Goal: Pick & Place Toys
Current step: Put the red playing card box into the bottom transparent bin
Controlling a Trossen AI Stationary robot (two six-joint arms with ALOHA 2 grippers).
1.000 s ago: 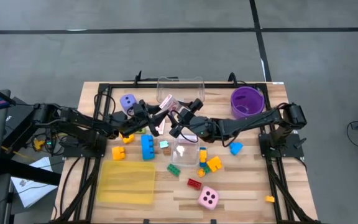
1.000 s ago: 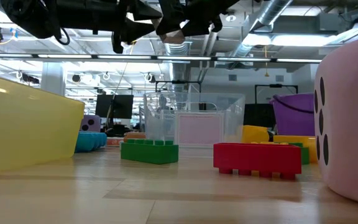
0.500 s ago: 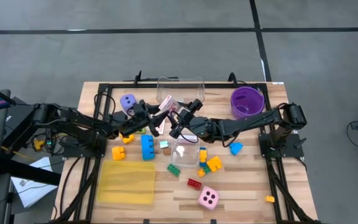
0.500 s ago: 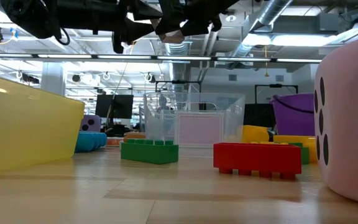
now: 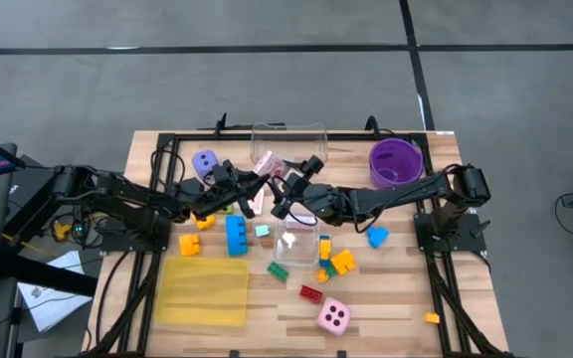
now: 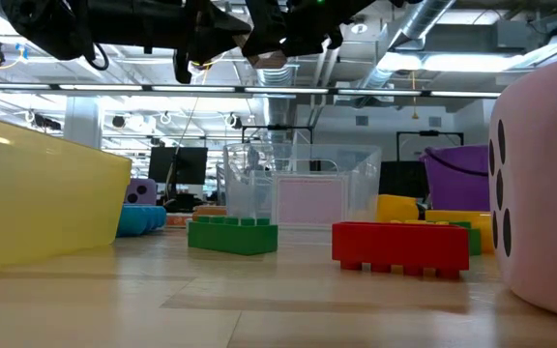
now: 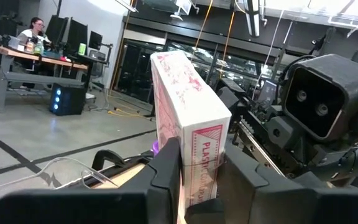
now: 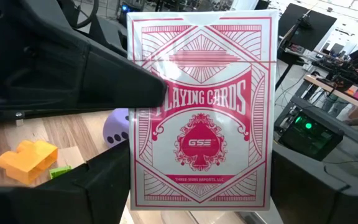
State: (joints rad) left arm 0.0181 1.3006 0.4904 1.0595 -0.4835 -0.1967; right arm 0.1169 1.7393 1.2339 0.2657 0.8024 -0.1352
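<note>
A red-and-white pack of playing cards (image 8: 201, 112) is held in the air over the table's middle, between both grippers; it also shows in the high view (image 5: 265, 165). My left gripper (image 7: 207, 186) reaches in from the left and is shut on it. My right gripper (image 8: 201, 211) reaches in from the right, with a finger at each long edge of the pack. Loose toys lie on the table: a purple die (image 5: 205, 162), a blue brick (image 5: 236, 235), a green brick (image 5: 279, 269), a red brick (image 5: 311, 293) and a pink die (image 5: 333, 316). My left gripper pinches the pack's two broad faces (image 7: 188, 168) between its two fingers, with a narrow printed side toward its camera. The pack stands up past the fingers, clear of the table. My right gripper holds the pack's lower end by its two long edges (image 8: 135, 186), one finger on each edge. The printed face is toward its camera, and the pack is upright in that view, clear of the table.
A yellow translucent tray (image 5: 204, 290) lies at the near left. One clear box (image 5: 288, 139) stands at the far middle and another (image 5: 296, 242) under the grippers. A purple bowl (image 5: 395, 161) stands at the far right. Orange and yellow bricks (image 5: 342, 262) lie at mid-table.
</note>
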